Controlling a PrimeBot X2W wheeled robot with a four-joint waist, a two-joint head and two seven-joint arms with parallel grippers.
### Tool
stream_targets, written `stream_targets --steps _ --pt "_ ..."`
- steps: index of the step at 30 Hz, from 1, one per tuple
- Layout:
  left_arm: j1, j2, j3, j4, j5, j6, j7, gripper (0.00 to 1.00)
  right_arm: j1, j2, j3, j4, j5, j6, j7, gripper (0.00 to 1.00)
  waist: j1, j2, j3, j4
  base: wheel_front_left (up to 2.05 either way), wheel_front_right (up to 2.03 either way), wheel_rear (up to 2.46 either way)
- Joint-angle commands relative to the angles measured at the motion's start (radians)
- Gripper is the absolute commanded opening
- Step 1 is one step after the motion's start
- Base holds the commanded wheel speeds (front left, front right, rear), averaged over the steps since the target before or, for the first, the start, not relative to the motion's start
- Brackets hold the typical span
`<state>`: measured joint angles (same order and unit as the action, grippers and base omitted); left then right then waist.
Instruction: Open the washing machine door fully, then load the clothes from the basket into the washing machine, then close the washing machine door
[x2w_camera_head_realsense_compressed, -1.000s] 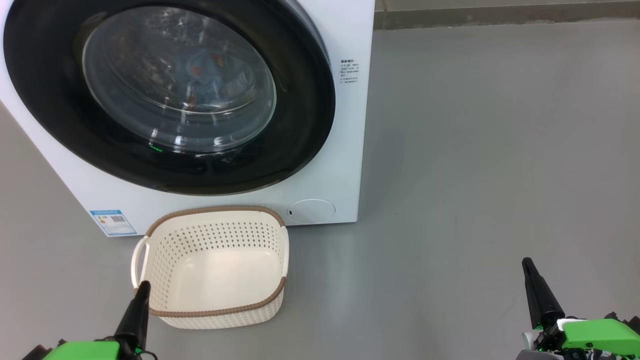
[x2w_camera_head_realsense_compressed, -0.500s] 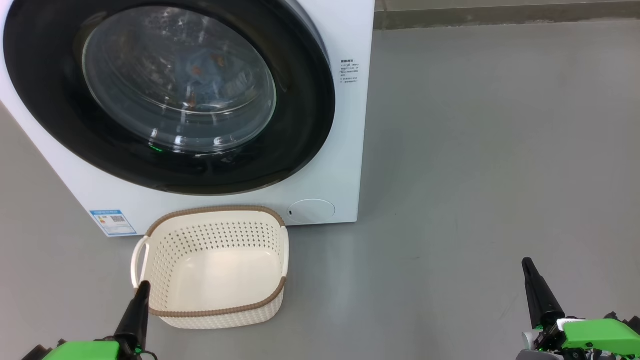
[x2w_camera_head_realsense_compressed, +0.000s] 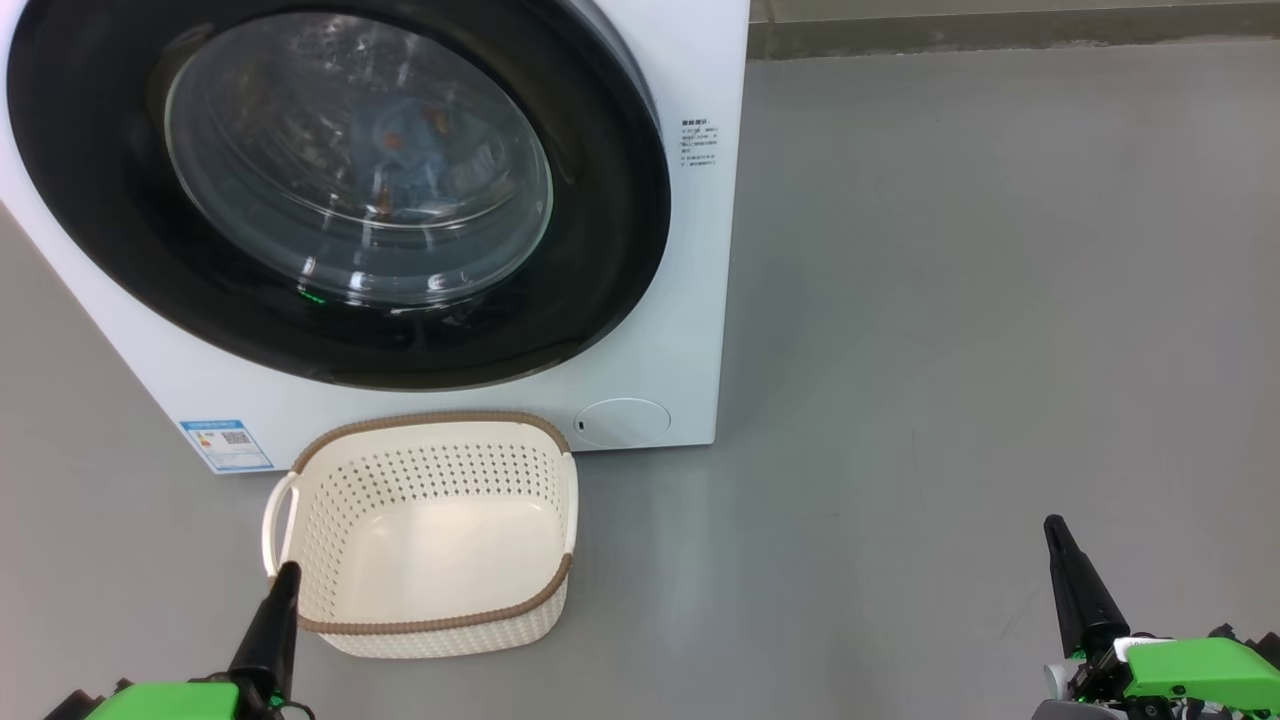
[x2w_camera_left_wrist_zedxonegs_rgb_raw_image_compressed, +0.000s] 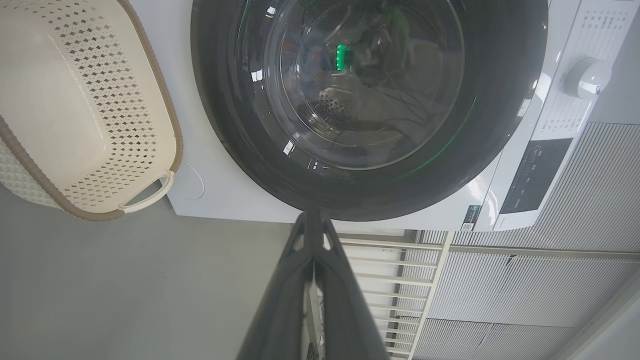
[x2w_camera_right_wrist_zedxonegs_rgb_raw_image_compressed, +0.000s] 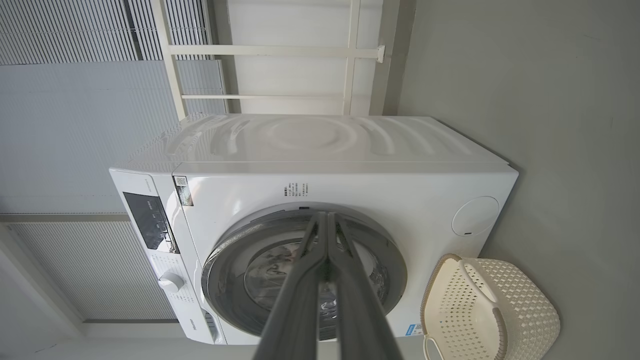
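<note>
1. Washing machine door (x2w_camera_head_realsense_compressed: 340, 190) sits shut against the white front of the washing machine (x2w_camera_head_realsense_compressed: 650, 330). The head view's frame cuts off the door's top.
2. Behind the bulging glass, the clothes (x2w_camera_head_realsense_compressed: 405, 135) lie inside the drum. They show as a dim patch of light blue with orange marks, broken up by reflections. How many pieces there are cannot be told, and no cream piece can be picked out.
3. On the grey floor (x2w_camera_head_realsense_compressed: 950, 300), the basket (x2w_camera_head_realsense_compressed: 430, 530) stands just in front of the machine, below the door. It is before the stretch between the blue label sticker (x2w_camera_head_realsense_compressed: 227, 445) and the round cap (x2w_camera_head_realsense_compressed: 622, 422). Its bare cream bottom shows.
4. At the lower left of the head view, the left gripper (x2w_camera_head_realsense_compressed: 287, 572) has its fingers pressed together into one dark point, holding nothing. Its tip overlaps the basket's near left rim there, so contact cannot be judged from that view. In the left wrist view the basket lies off to one side, apart from the fingers.
5. At the lower right, the right gripper (x2w_camera_head_realsense_compressed: 1052, 525) hangs over bare floor, well apart from basket and machine. Its fingers are closed together and empty, and its green body is cut off by the right edge.
6. In the right wrist view the closed fingers cover the middle of the door. The print by the control panel (x2w_camera_right_wrist_zedxonegs_rgb_raw_image_compressed: 145, 220) and knob (x2w_camera_right_wrist_zedxonegs_rgb_raw_image_compressed: 171, 282) is too small to read.
</note>
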<state>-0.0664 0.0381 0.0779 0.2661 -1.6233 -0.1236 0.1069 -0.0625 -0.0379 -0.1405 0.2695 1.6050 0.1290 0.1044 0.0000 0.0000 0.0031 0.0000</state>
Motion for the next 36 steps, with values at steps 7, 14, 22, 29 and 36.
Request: stream_targets --steps 7,14,22,29,36 --pt "-0.042 0.013 0.036 -0.021 0.015 -0.007 0.006 0.0 -0.045 -0.012 0.027 -0.025 0.004 0.002 0.009 0.0 0.0 0.0 0.0 0.0 0.0 0.0 0.0" --pt "-0.042 0.013 0.036 -0.021 0.015 -0.007 0.006 0.0 -0.045 -0.012 0.027 -0.025 0.004 0.002 0.009 0.0 0.0 0.0 0.0 0.0 0.0 0.0 0.0" --pt "-0.042 0.013 0.036 -0.021 0.015 -0.007 0.006 0.0 -0.045 -0.012 0.027 -0.025 0.004 0.002 0.009 0.0 0.0 0.0 0.0 0.0 0.0 0.0 0.0" --pt "-0.042 0.013 0.036 -0.021 0.015 -0.007 0.007 0.0 -0.045 -0.012 0.027 -0.025 0.004 0.002 0.009 0.0 0.0 0.0 0.0 0.0 0.0 0.0 0.0" --pt "-0.042 0.013 0.036 -0.021 0.015 -0.007 0.007 0.0 -0.045 -0.012 0.027 -0.025 0.004 0.002 0.009 0.0 0.0 0.0 0.0 0.0 0.0 0.0 0.0"
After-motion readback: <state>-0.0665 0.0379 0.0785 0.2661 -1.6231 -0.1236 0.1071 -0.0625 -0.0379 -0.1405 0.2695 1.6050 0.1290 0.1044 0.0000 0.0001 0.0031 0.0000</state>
